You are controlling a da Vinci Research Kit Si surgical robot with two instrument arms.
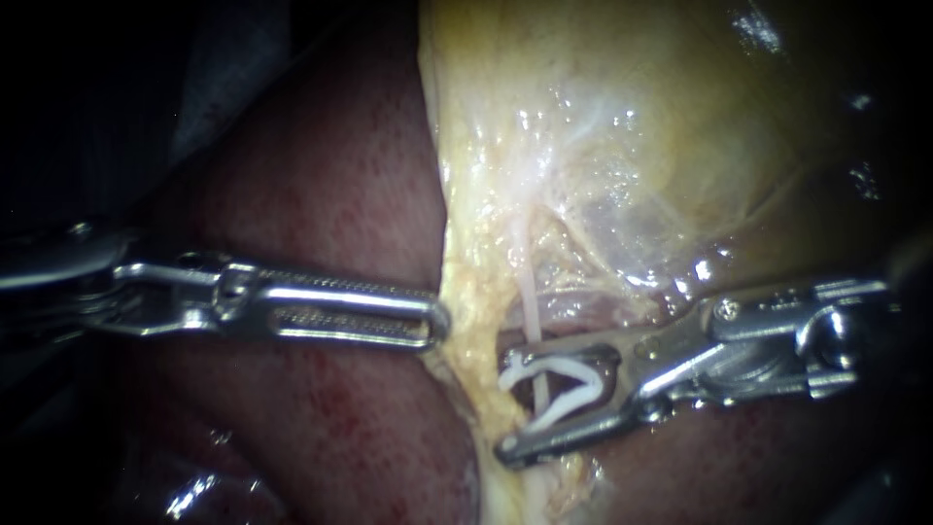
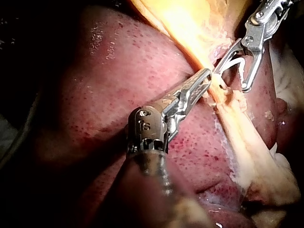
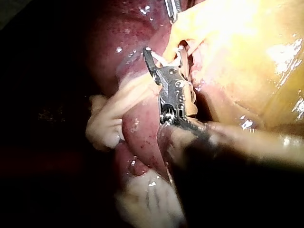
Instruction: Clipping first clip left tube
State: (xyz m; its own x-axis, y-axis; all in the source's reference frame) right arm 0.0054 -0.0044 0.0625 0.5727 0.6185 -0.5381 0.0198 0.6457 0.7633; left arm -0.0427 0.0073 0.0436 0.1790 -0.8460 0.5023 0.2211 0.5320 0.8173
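Liver (image 1: pixel 321 194) behind; endoscope's clip (image 1: pixel 559 384) in front of tube (image 1: pixel 528 311)

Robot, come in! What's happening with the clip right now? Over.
Left instrument jaws shut on yellow tissue edge. Right instrument jaws hold open white clip in front of thin tube, not yet closed. Nothing blocking.

Open white clip (image 1: pixel 573 401) is in front of the thin pale tube (image 1: pixel 528 306).
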